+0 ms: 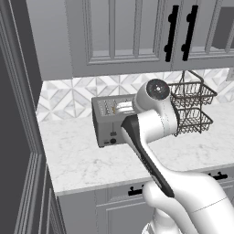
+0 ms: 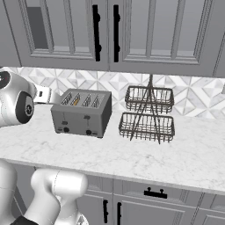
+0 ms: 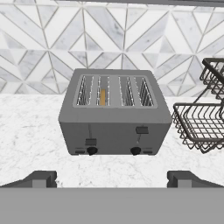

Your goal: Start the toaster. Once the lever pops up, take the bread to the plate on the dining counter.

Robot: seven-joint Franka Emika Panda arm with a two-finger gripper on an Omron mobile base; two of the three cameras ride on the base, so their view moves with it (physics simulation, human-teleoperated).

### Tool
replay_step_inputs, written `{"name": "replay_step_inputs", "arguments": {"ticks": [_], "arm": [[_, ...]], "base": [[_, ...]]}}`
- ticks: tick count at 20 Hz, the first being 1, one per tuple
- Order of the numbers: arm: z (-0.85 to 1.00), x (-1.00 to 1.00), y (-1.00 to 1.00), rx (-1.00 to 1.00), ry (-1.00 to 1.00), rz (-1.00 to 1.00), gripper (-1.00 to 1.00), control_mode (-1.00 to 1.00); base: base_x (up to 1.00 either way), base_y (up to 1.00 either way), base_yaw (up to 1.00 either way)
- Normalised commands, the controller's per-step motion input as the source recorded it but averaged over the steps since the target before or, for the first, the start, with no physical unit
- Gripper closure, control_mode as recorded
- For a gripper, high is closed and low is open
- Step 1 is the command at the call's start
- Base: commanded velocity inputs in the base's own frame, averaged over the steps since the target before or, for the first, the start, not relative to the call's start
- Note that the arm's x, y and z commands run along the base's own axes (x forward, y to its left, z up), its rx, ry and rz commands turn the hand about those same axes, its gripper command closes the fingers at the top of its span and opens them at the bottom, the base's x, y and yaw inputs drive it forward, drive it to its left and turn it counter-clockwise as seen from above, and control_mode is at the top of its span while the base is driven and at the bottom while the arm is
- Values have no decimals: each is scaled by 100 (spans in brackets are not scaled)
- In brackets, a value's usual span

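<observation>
The toaster [image 3: 114,113] sits on the marble worktop [image 2: 176,154] against the tiled wall, a two-tier wire basket stand [image 2: 148,115] just beside it on its right; the bread [image 3: 103,97] stands on edge in the second slot from the left, only its tan top showing. In the hand view the gripper [image 3: 113,179] faces the toaster's front from a little way off, its fingertips [image 3: 41,178] spread wide apart with nothing between them. Of the two black levers, the left lever [image 3: 91,141] sits lower on its track than the right lever [image 3: 141,130] — yet it is the left one that serves the bread's pair of slots, so that is likely the one to press; whether it is already latched cannot be told. To do it well, the arm should close in level with the front, bring one finger down onto the top of that lever — not the knob [image 3: 91,151] below it — and push straight down along the track; a slanted push could shove the toaster toward the wall.
</observation>
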Motion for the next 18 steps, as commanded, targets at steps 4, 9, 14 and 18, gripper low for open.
{"name": "replay_step_inputs", "arguments": {"ticks": [4, 9, 14, 18], "arm": [[0, 0, 0, 0, 0, 0, -100, -100], [0, 0, 0, 0, 0, 0, -100, -100], [0, 0, 0, 0, 0, 0, -100, -100], [0, 0, 0, 0, 0, 0, -100, -100]], "base": [[0, 0, 0], [0, 0, 0], [0, 0, 0], [0, 0, 0]]}}
